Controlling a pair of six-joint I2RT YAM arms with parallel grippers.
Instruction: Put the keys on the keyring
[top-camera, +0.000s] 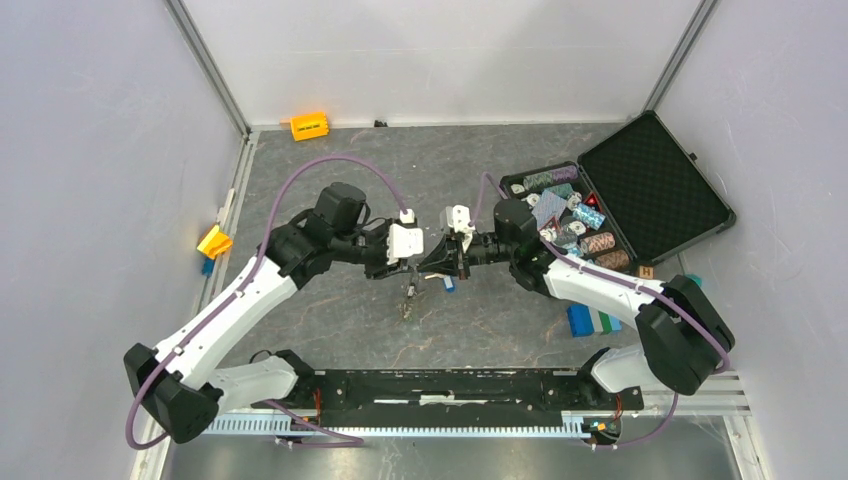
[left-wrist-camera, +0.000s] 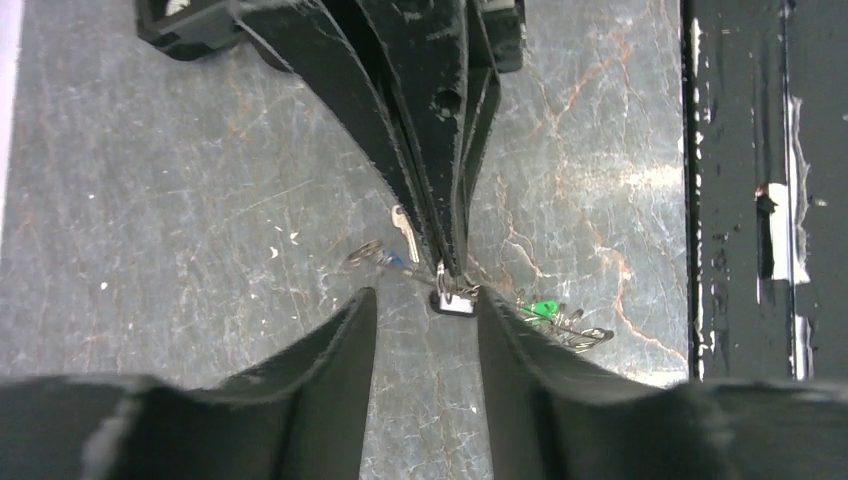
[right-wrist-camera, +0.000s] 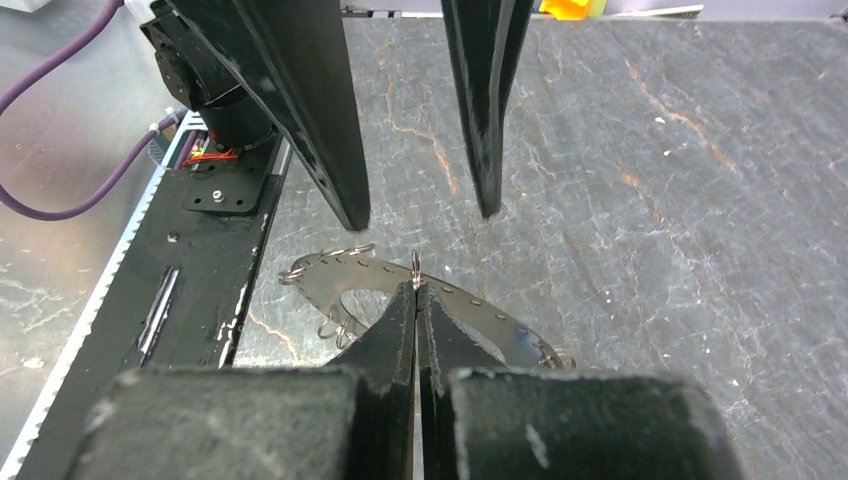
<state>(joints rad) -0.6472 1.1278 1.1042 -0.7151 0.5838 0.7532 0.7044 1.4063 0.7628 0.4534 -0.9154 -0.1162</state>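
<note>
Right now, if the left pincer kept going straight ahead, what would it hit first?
Probably the small metal piece held at the tip of the right pincer; it sits just ahead of the open left pincer, though depth is hard to judge.

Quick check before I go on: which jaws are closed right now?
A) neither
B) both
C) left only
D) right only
D: the right gripper has its jaws pressed together at the rim of the large thin jagged silvery metal keyring, while the jaws of the left gripper stand apart with bare table showing between them.
</note>
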